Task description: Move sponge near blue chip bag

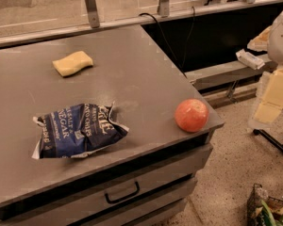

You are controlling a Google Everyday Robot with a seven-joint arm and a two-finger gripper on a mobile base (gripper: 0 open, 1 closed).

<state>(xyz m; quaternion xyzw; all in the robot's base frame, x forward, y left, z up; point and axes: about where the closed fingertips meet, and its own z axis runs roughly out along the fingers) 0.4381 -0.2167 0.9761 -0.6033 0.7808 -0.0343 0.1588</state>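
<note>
End effector (272, 100): pale yellow, blocky, at the far right of view. It hangs off the surface, over the speckled floor. Apart or together: cannot tell. It holds nothing that I can see.

Pale yellow soft sponge with wavy sides (72, 63): well apart from the end effector, far across the grey flat surface (141, 74) toward its back left corner. It lies flat, touching nothing.

Crumpled dark blue foil chip bag with white lettering (78, 131): also far from the end effector, near the front edge and well apart from the sponge. Task not yet begun, by my reading.

Risks:
- Round orange-red apple (191, 115) is the nearest thing to the end effector, close to the surface's right corner. A low reach across could clip it and roll it off.
- Sponge is soft, so a shallow pinch may slip.
- Setting down too close could shove the light bag toward the front edge.

Room: open grey stretch between sponge and bag. A high approach over the apple looks safest.
</note>
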